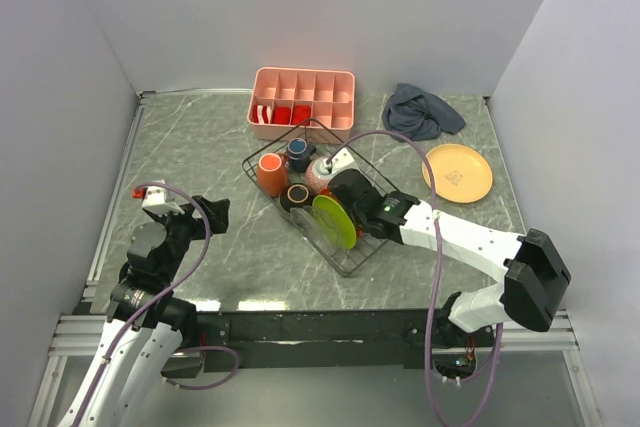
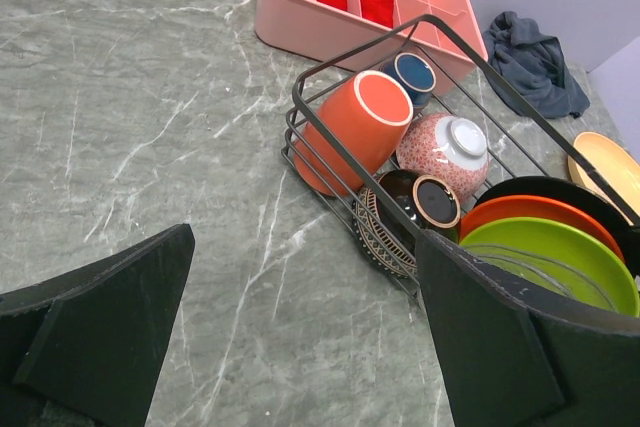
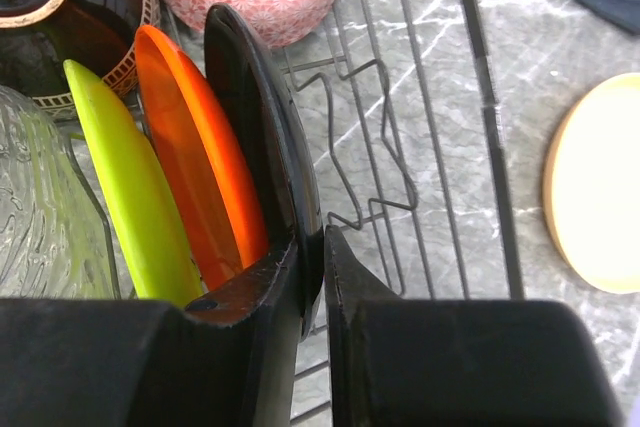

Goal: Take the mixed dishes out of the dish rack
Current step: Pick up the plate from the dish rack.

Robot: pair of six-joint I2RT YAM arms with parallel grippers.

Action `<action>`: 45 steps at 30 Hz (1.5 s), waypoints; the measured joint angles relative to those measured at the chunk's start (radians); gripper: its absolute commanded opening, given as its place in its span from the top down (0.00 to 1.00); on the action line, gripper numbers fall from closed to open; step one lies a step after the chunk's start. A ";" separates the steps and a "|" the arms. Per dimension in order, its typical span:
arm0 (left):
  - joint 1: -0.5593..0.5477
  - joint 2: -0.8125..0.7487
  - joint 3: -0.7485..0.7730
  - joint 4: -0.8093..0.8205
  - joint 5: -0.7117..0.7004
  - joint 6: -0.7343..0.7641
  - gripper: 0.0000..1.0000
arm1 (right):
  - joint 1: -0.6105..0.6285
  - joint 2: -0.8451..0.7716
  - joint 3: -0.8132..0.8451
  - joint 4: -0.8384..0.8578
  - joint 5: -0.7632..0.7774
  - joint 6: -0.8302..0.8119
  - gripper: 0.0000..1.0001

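Black plate (image 3: 255, 117), upright in the dish rack (image 3: 480, 97) beside the orange-red plate (image 3: 185, 147), has its rim pinched by the right gripper (image 3: 312, 242); the left gripper (image 2: 305, 237) gapes open. Best lifted straight up out of its slot.

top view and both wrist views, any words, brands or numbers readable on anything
No readable text anywhere.
Faint mark at the centre of the tan plate: too small to read.
On the pinkish bowl: pattern only, no lettering.
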 measured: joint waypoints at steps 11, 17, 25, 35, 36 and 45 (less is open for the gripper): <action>0.000 0.000 0.000 0.000 0.000 0.000 0.01 | 0.024 -0.027 0.068 -0.071 0.082 -0.030 1.00; 0.000 0.000 0.000 0.000 0.000 0.000 0.01 | 0.027 -0.085 0.107 -0.082 0.122 -0.045 1.00; 0.000 0.000 0.000 0.000 0.000 0.000 0.00 | 0.025 -0.160 0.156 -0.085 0.169 -0.119 1.00; 0.000 -0.001 0.000 0.000 -0.001 0.000 0.01 | -0.183 -0.249 0.156 -0.062 0.129 -0.156 1.00; 0.000 -0.002 0.000 0.000 -0.001 0.000 0.00 | -0.232 -0.263 0.155 -0.055 0.114 -0.151 1.00; 0.000 -0.002 0.000 0.000 -0.001 0.000 0.01 | -0.661 -0.383 0.096 0.030 -0.053 0.012 1.00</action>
